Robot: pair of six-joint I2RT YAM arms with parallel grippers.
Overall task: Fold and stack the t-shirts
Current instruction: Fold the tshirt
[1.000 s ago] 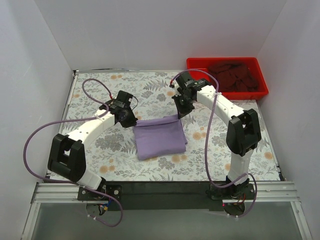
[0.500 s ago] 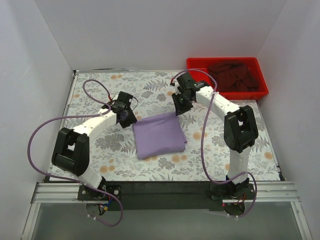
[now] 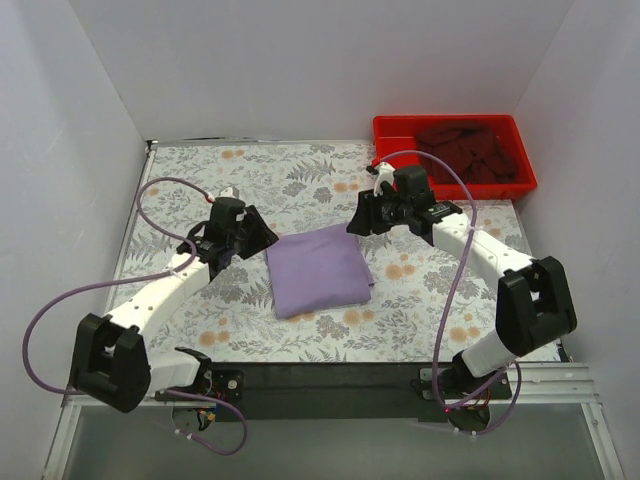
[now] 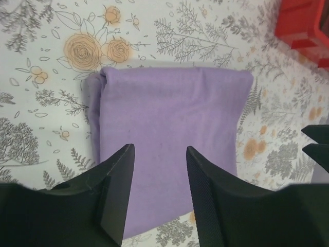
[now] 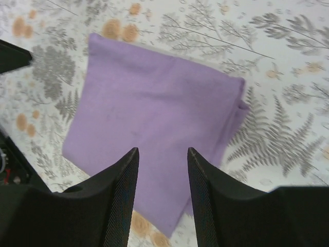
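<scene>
Two grippers flanked one folded shirt.
From above, the pale lavender folded cloth t-shirt (image 3: pixel 318 270) lay mid-table on the floral-patterned table (image 3: pixel 300 170), the left gripper (image 3: pixel 262 238) and right gripper (image 3: pixel 358 225) just beside its far corners; the dark maroon cloth t-shirt (image 3: pixel 465 150) filled the red plastic tray (image 3: pixel 395 123). Each wrist view showed jaws parted, empty, over lavender cloth.

Robot lab cell — white panel walls (image 3: pixel 330 70); floral-clothed table (image 3: pixel 190 170); aluminium frame (image 3: pixel 100 383)

The folded t-shirt (image 3: pixel 319 270) lies central on the table (image 3: pixel 300 170); the far-right tray (image 3: pixel 392 127) holds the second t-shirt (image 3: pixel 465 150).
</scene>
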